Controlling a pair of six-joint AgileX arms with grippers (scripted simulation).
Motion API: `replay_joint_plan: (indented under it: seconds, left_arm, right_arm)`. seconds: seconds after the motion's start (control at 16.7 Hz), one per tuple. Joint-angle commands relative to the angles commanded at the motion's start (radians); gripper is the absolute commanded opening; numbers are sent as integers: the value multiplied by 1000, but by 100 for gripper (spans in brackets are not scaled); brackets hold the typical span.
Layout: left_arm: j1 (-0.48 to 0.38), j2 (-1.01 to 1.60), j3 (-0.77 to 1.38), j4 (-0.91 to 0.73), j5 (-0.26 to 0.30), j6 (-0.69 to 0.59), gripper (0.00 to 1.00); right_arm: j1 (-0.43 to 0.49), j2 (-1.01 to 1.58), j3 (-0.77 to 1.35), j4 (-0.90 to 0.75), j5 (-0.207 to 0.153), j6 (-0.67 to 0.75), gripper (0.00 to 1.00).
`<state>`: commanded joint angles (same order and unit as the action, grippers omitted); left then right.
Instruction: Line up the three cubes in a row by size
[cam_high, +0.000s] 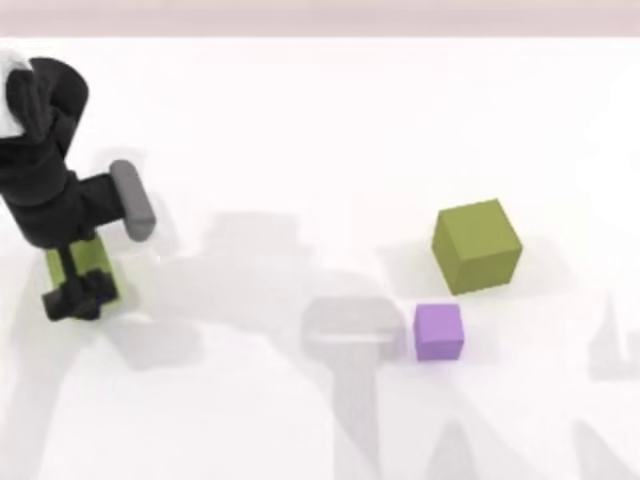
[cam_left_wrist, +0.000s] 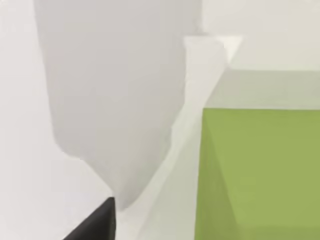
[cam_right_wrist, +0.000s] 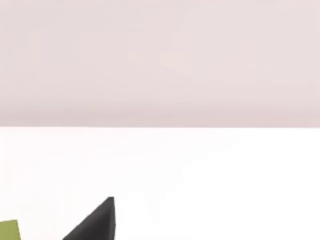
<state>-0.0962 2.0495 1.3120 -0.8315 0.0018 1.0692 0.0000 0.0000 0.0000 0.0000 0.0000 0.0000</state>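
Note:
The lime-green cube (cam_high: 102, 268) sits at the table's far left, partly hidden under my left gripper (cam_high: 72, 300). In the left wrist view this cube (cam_left_wrist: 260, 175) fills one side, and a gap of white table separates it from the one dark fingertip (cam_left_wrist: 97, 225) that shows. The gripper is open and holds nothing. The large olive-green cube (cam_high: 477, 245) rests right of centre. The small purple cube (cam_high: 438, 331) lies just in front of it, a little to its left. My right arm is out of the top view. Its open gripper shows only one dark fingertip (cam_right_wrist: 97, 222).
The white table (cam_high: 300, 150) runs back to a pale wall (cam_high: 320, 15). Arm shadows fall across the middle and front. A sliver of green (cam_right_wrist: 8, 230) shows at the edge of the right wrist view.

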Motion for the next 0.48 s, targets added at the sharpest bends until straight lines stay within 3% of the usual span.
replay_joint_plan:
  seconds: [0.36,0.48]
  left_arm:
    - [1,15,-23,36,0,1,100]
    - [1,15,-23,36,0,1,85]
  right_arm:
    - [0,0,0,0,0,0,100]
    - [0,0,0,0,0,0,100]
